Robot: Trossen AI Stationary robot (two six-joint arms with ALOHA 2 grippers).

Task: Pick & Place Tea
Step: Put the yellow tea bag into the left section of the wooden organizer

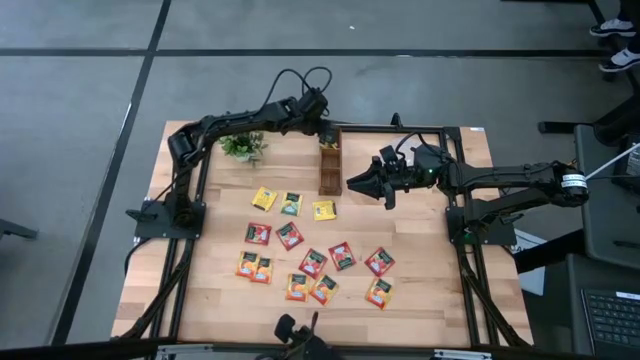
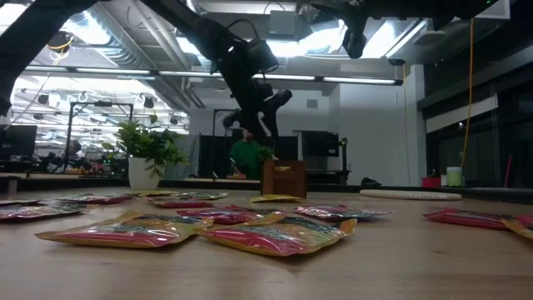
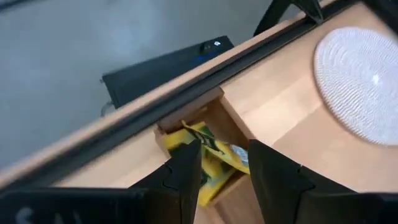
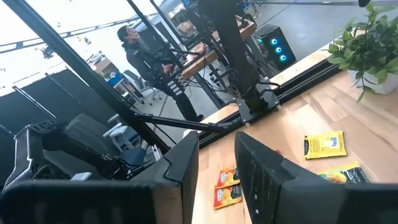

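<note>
Presently two yellow sachets lie in the wooden box (image 1: 329,165) beneath the left gripper (image 3: 224,171), jaws narrowly parted and empty, the right gripper (image 4: 216,168) likewise, while many sachets (image 1: 315,262) remain on the table (image 1: 420,290).

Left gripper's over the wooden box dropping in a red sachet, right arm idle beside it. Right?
Not quite: the sachet is yellow, not red. The left wrist view shows it in the wooden box just past the left gripper fingers. The rest holds: in the high view the right gripper waits beside the box.
</note>
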